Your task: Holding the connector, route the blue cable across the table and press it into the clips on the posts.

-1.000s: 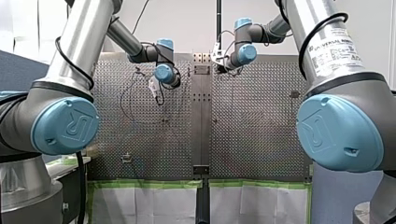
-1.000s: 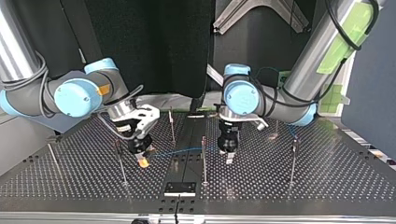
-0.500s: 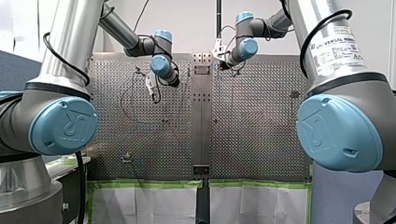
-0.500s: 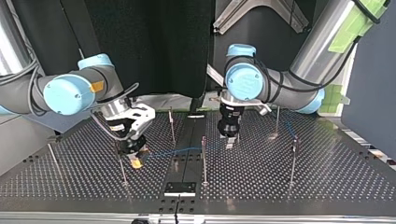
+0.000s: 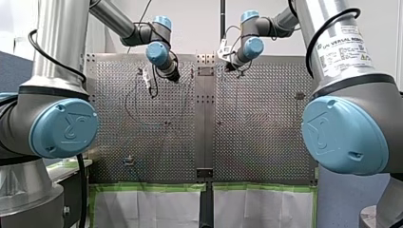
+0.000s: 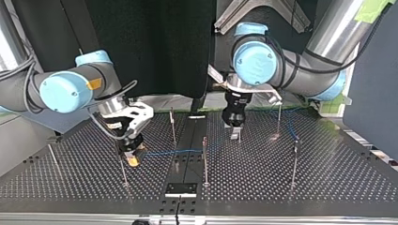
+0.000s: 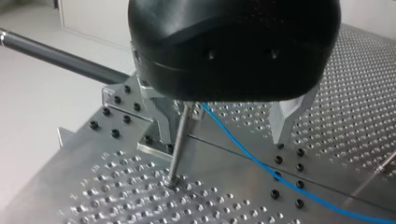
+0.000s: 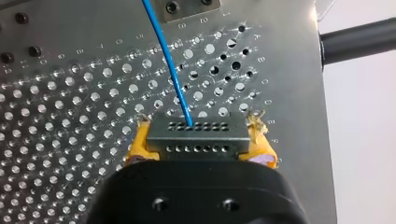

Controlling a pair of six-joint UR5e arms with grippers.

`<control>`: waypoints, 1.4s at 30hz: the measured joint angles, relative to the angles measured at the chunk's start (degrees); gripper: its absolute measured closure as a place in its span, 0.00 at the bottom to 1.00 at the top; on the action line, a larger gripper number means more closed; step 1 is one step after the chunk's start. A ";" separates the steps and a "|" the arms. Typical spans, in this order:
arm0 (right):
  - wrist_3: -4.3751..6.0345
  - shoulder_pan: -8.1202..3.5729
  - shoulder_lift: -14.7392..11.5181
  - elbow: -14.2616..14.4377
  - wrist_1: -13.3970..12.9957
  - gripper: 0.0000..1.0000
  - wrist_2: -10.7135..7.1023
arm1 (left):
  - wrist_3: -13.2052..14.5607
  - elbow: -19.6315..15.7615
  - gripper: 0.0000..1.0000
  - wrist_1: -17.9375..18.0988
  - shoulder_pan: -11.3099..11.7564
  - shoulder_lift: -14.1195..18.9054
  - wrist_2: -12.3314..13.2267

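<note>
Yellow pads [image 8: 139,142] of the right gripper [image 6: 133,157] pinch the connector [image 8: 196,137] by its two ends. It hangs low over the table [image 6: 305,187], at the top view's left.

The cable [image 6: 173,152] leaves the connector's face and runs rightward across the top view. Its long axis lies roughly along the table's width, as far as the middle post [image 6: 204,157]. Cannot tell whether it sits in a clip there.

Further right, the left gripper [image 7: 224,128] hangs over the table, fingers spread, holding nothing. In its wrist view the cable passes between those fingers and touches neither. A thin post [image 7: 179,149] stands just beside one finger, and the cable meets it at its top. The post's top is partly hidden under the gripper body, so no clip is seen.

Judgement: the next press turns on that spot. The cable reaches the top of the thin post, and the left gripper is the nearer tool. The right gripper is well apart and probably serves only for tension. Risk: a slack cable slides past the post.
</note>
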 joint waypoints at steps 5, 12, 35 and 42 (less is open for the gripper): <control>0.00 -0.26 -0.54 0.09 0.15 1.00 0.68 | 1.33 0.06 0.00 -2.35 -0.95 2.39 0.41; 0.01 -0.60 -0.90 0.48 0.68 1.00 2.44 | 1.32 0.43 0.00 -4.04 -3.22 5.91 1.84; -0.33 -0.35 -1.02 1.42 0.61 1.00 2.80 | 1.61 7.21 0.00 0.11 -15.47 -0.61 -7.65; -0.29 -0.49 -1.02 1.43 0.58 1.00 2.80 | 1.87 9.95 0.00 0.27 -17.79 -4.22 -8.48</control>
